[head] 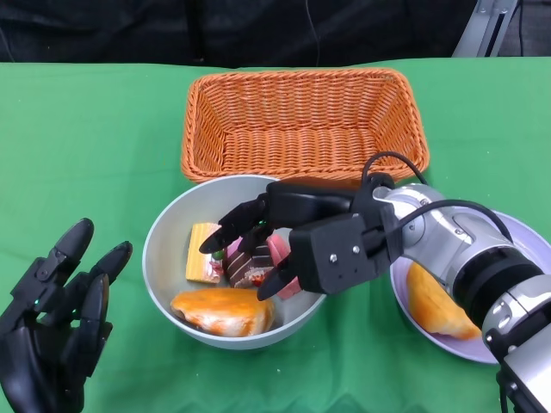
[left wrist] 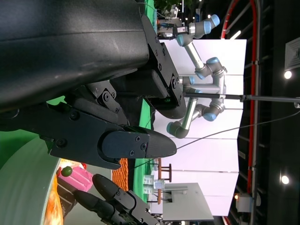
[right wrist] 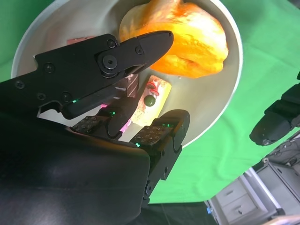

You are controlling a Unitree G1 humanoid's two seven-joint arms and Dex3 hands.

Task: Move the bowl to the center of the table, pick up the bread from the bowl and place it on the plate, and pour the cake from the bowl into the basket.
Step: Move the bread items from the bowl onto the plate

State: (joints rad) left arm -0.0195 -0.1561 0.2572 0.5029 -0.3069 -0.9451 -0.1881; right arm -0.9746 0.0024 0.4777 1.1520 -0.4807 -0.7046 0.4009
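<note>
Trouble looks likely if the right hand [head: 258,241], fingers apart and holding nothing inside the bowl [head: 164,237], closes on the cakes [head: 250,262] instead of the bread [head: 224,311] at the near rim, while the open left hand [head: 56,323] waits left.

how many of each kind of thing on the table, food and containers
bread: 2, one in the bowl, one on the plate
cake: 4, yellow, chocolate, two pink
bowl: 1
plate: 1
basket: 1
total: 9
</note>
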